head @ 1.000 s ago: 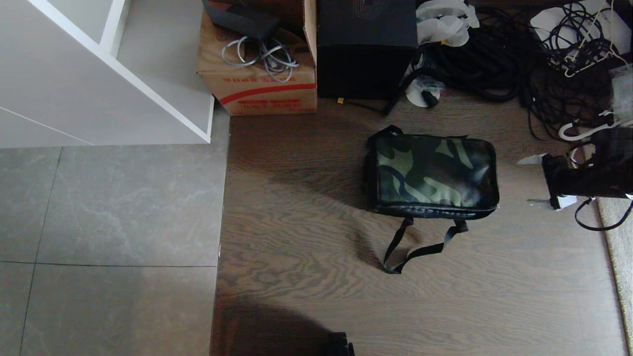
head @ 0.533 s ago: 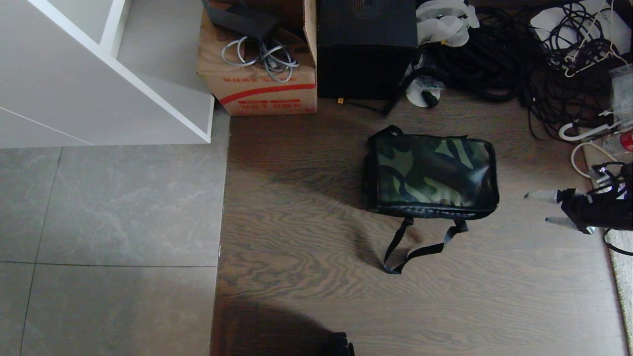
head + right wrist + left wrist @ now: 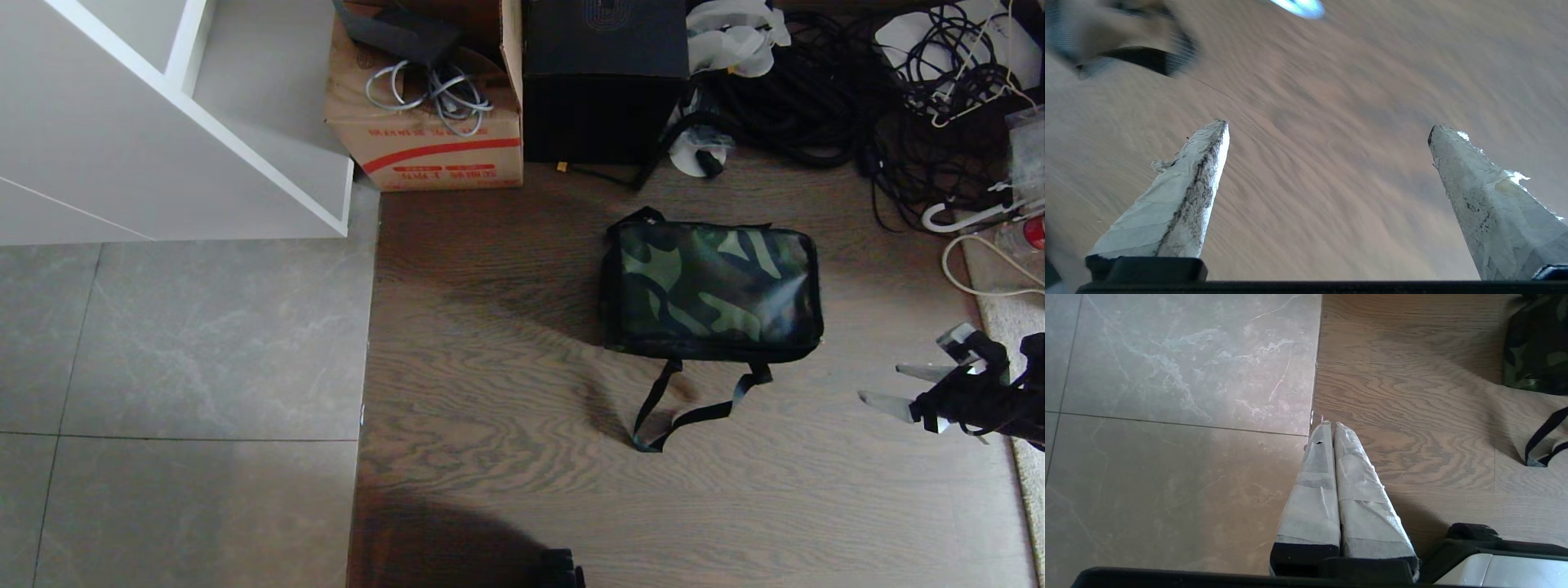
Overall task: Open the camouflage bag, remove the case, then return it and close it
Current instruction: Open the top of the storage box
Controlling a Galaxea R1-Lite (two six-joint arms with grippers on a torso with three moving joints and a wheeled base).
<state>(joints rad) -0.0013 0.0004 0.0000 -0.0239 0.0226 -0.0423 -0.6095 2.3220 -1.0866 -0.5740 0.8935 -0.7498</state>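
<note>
Head view first, biggest stuff down: the wooden floor (image 3: 506, 343) is being used as the work surface, with grey tile (image 3: 180, 343) beside it and a white shelf unit (image 3: 163, 122) at the far left. The camouflage bag (image 3: 712, 286) is lying flat on the wood, lid zipped shut, strap (image 3: 690, 408) trailing toward the robot, probably set that way so the lid can be reached from above. The case isn't being shown anywhere, so it's presumably being kept inside the bag.

Behind it, a brown cardboard box (image 3: 424, 122) with a red stripe and a black cube box (image 3: 604, 82) are being parked against the clutter of cables (image 3: 857, 98). Red print on the cardboard is too small to be read.

The right gripper (image 3: 898, 388) is being held near the floor to the bag's right, well apart from it, jaws spread wide. The left gripper (image 3: 1329, 426) is being kept parked over the tile-wood seam, jaws pressed together.
</note>
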